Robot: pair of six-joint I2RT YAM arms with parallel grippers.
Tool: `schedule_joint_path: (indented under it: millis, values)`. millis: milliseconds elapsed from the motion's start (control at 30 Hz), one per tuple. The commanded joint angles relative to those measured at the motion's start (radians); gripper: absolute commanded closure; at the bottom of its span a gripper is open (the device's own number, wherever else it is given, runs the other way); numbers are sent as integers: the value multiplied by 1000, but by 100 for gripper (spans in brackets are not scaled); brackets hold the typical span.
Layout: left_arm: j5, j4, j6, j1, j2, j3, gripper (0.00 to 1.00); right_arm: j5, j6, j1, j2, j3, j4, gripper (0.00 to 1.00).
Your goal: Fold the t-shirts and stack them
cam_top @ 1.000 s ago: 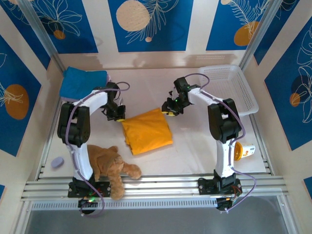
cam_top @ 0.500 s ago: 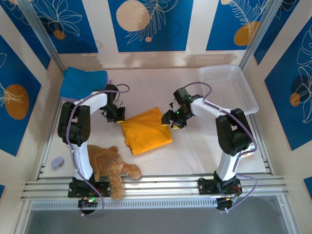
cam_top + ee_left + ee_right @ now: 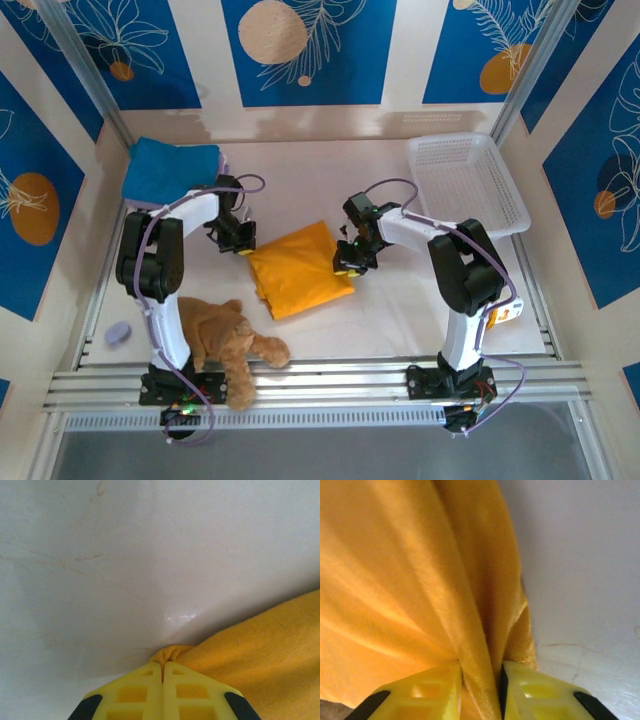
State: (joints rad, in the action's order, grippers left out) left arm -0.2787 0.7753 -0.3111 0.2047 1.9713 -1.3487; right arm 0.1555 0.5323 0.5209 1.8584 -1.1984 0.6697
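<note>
Top view: a white bench (image 3: 400,300) with two robot arms reaching in from the near edge. An orange t-shirt (image 3: 300,268), folded into a rough rectangle, lies flat in the middle. The left claw (image 3: 243,245) sits at its far left corner, and the right claw (image 3: 345,268) at its right edge. A folded blue t-shirt (image 3: 170,168) rests at the far left corner of the bench, well apart. A sliver of pale lilac shows at its right edge, too small to identify. A white basket (image 3: 470,180) stands far right, a brown teddy (image 3: 225,345) lies near left, and a cup (image 3: 505,310) sits partly hidden behind the right arm.

Left wrist view: the claw's yellow jaws are pressed together on a small pinch of orange cloth at the shirt's corner.

Right wrist view: the jaws are almost together, with a raised ridge of orange cloth caught between them.

Risks, as a judgement: the left pinch is thin, so a lift could pull the corner free. The right claw may hold only the upper layers, so the fold could open up. An uneven pull between the arms would skew the fold, and dragging toward the near edge could snag the teddy.

Count: two arms, two claws, one orange t-shirt, one blue t-shirt, one basket, one teddy, one cup.
</note>
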Motion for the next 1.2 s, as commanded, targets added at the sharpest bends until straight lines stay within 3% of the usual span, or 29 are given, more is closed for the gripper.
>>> schedule_joint_path:
  millis: [0, 133, 300, 400, 667, 900, 1000, 1167]
  values:
    - [5, 32, 16, -6, -38, 17, 100, 2, -9, 7, -80, -9, 47, 87]
    - [4, 36, 14, -6, -46, 11, 100, 85, -3, -3, -113, 2, 46, 100]
    - [-13, 57, 6, -6, -77, -13, 100, 275, 37, -56, -99, 92, -46, 100]
    - [-17, 76, 1, -6, -104, -29, 100, 326, 64, -70, -55, 155, -116, 100]
    - [-45, 139, -15, -5, -170, -50, 100, 270, 98, -70, 58, 201, -160, 100]
    - [26, 273, -6, -3, -253, -44, 100, 215, 120, -71, 89, 214, -162, 100]
    - [92, 290, 23, -6, -253, -14, 100, 208, 120, -69, 88, 214, -161, 100]
    - [111, 253, 71, -15, -153, 28, 100, 190, 112, -67, 92, 204, -139, 100]
